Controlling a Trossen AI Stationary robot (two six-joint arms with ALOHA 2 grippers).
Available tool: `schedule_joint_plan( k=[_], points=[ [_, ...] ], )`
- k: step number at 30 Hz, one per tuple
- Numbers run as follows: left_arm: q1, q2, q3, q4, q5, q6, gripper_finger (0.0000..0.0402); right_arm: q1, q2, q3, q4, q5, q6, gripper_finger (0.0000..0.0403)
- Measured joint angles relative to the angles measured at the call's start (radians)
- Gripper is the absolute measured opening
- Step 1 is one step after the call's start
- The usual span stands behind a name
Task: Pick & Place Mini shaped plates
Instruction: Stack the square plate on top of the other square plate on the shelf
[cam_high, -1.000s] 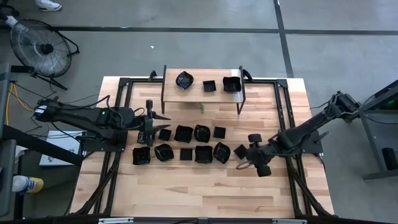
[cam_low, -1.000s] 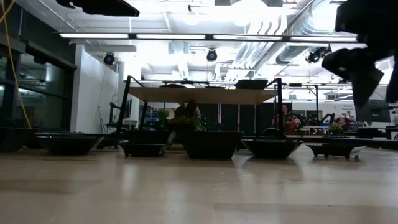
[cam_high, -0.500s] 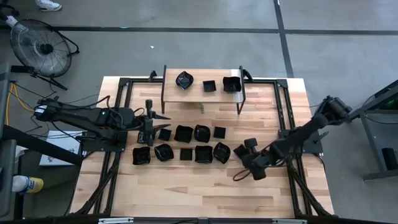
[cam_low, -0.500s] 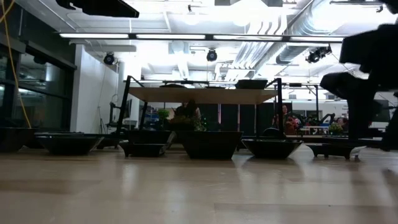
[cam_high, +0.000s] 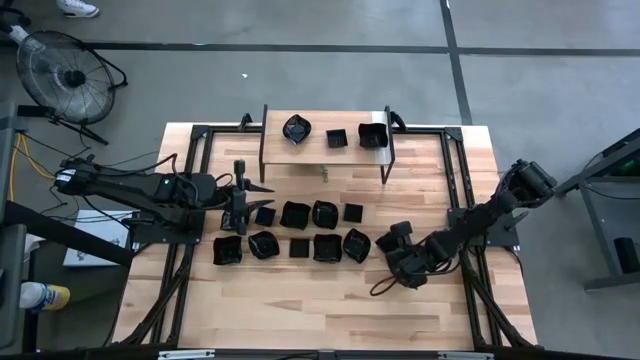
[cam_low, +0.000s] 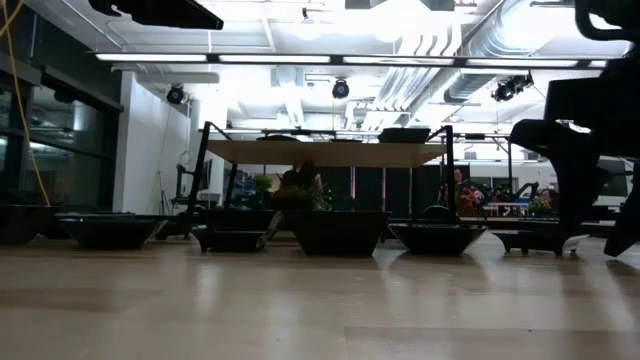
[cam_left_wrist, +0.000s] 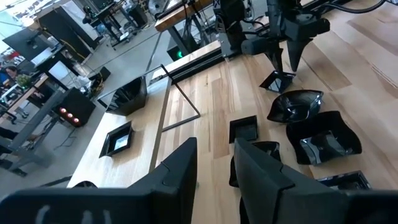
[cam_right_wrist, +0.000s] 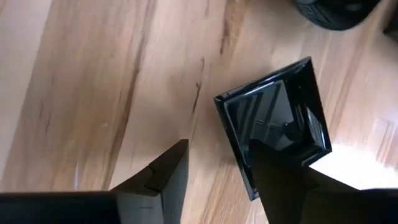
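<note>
Right gripper (cam_high: 390, 243) has swung in and dropped over the small square plate (cam_right_wrist: 273, 127) at the right end of the plate rows, jaws open astride its rim, nothing held, so a grab looks imminent; left gripper (cam_high: 243, 197) waits open by the rows' left end.

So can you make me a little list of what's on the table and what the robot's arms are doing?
Shelf: three black plates on top
Table: two rows of black plates below the shelf
Right pincer: open, low over the small square plate at the row's right end, one finger over its edge
Left pincer: open, waiting at the left end of the rows
Held: nothing
</note>
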Motion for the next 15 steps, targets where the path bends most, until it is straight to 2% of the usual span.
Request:
schedule_joint_plan(
  k=[9,15],
  points=[
    [0.0,0.0,0.0,0.0,0.004,-0.004,0.0103,-0.003,0.0,0.0,0.002,0.073,-0.109,0.0137],
    [0.0,0.0,0.001,-0.007,0.014,-0.023,0.0103,-0.003,0.0,0.0,0.003,0.059,-0.131,0.0136]
  ],
)
